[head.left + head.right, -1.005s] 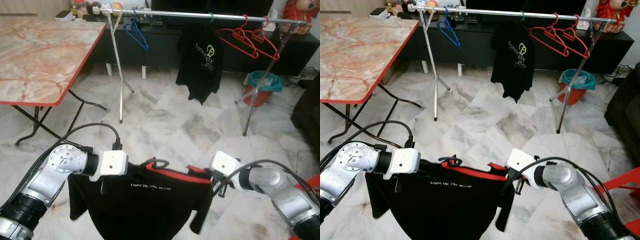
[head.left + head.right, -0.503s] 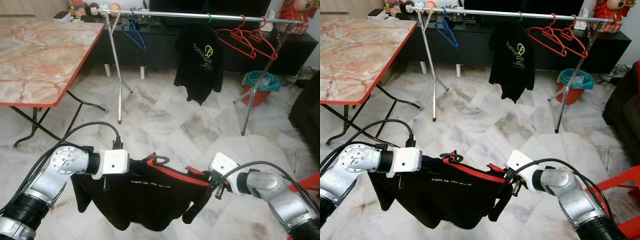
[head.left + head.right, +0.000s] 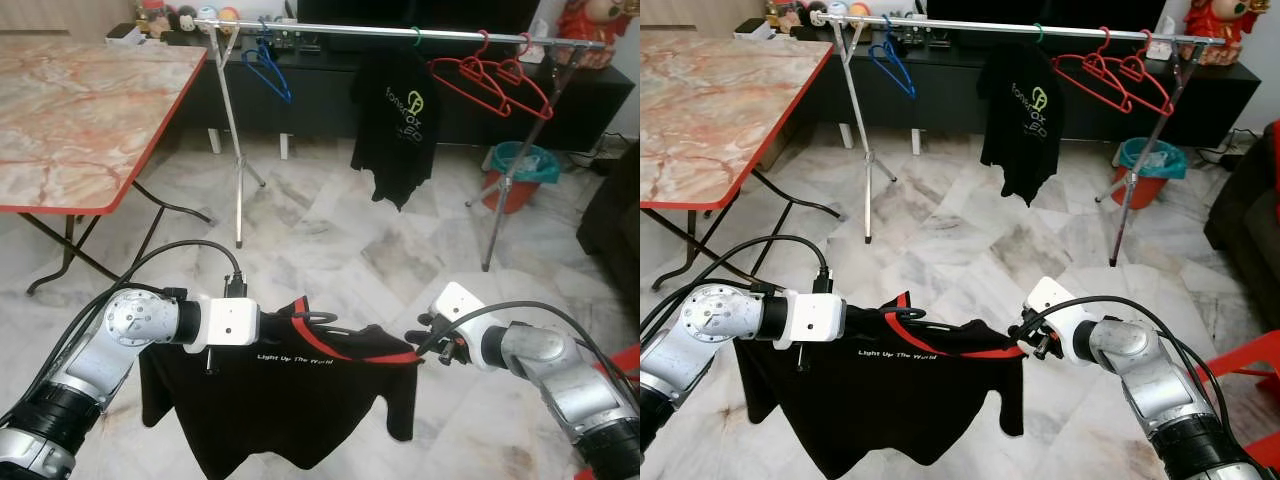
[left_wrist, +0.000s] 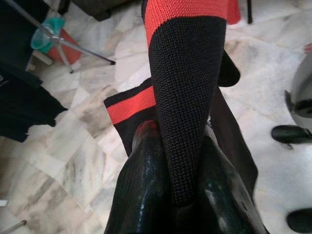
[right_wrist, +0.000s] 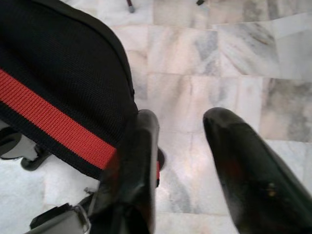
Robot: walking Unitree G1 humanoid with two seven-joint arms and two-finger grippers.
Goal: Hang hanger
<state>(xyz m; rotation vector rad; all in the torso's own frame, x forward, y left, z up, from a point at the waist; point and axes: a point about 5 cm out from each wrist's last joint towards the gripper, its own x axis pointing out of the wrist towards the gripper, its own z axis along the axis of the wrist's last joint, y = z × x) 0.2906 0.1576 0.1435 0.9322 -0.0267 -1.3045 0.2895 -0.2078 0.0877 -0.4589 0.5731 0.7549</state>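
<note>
Left eye view. The left gripper holds a black shirt on a hanger beside the open right gripper, low over the marble floor. The shirt carries a red collar band and a line of white lettering, and its body hangs free below both grippers. The hanger's hook shows at the collar, just beside the left gripper. Behind stands a clothes rail on metal legs. On the rail hang a blue hanger near its left end, another black shirt at the middle, and red hangers toward its right end. A marble-topped table with a red edge stands at the left; a teal-lined bucket stands by the rail's right leg.

Right eye view. The same scene. The shirt hangs between the two grippers, well short of the rail.

Left wrist view. The left gripper's fingers are closed on the collar fabric, a strip of black knit with a red band rising between them.

Right wrist view. The right gripper's fingers stand apart. One finger touches the red-striped edge of the shirt; the other is clear of it, with bare floor between the two. Nothing is clamped between them.
</note>
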